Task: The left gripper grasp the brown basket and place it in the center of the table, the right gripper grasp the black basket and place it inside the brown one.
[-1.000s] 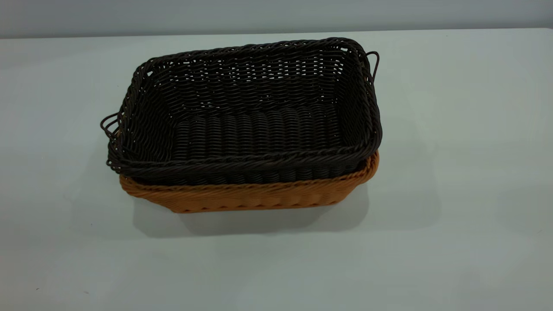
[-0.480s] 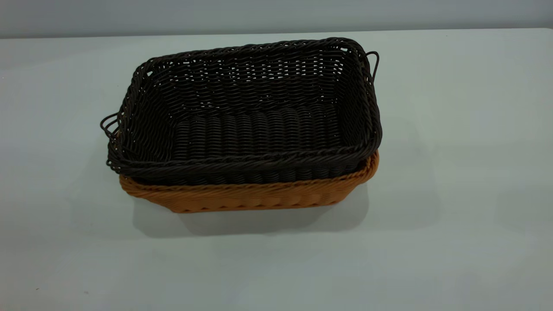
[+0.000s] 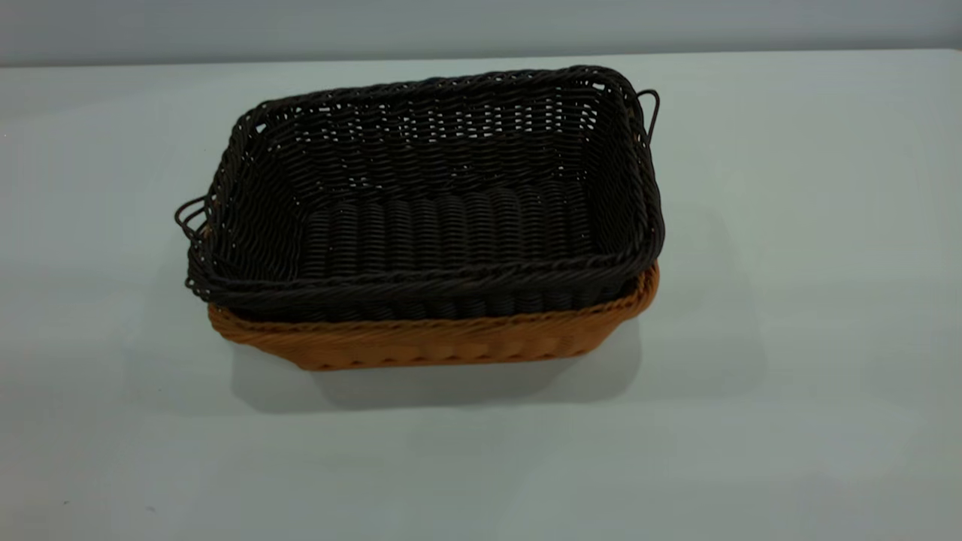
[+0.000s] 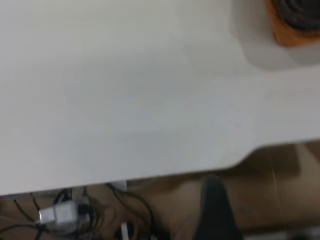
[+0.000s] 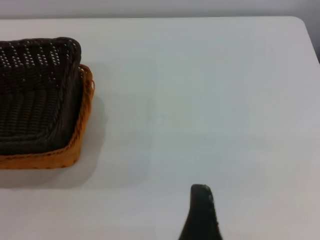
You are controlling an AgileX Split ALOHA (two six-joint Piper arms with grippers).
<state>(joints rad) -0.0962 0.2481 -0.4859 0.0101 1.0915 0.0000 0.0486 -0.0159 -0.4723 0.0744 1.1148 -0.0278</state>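
Note:
The black basket point(image 3: 443, 218) sits nested inside the brown basket point(image 3: 451, 342) near the middle of the table point(image 3: 789, 300). Its rim stands a little above the brown rim. Both baskets also show in the right wrist view, black point(image 5: 35, 95) inside brown point(image 5: 75, 145). A brown corner point(image 4: 292, 35) shows in the left wrist view. Neither gripper is in the exterior view. My right gripper point(image 5: 225, 220) hovers over bare table to the right of the baskets, with one finger point(image 5: 201, 215) showing and nothing against it. My left gripper point(image 4: 240, 220) is past the table's edge, with one finger point(image 4: 216, 215) showing.
In the left wrist view the table's edge point(image 4: 150, 175) runs across, with cables and a white plug point(image 4: 60, 214) below it and a brown floor beyond. Bare tabletop surrounds the baskets on all sides.

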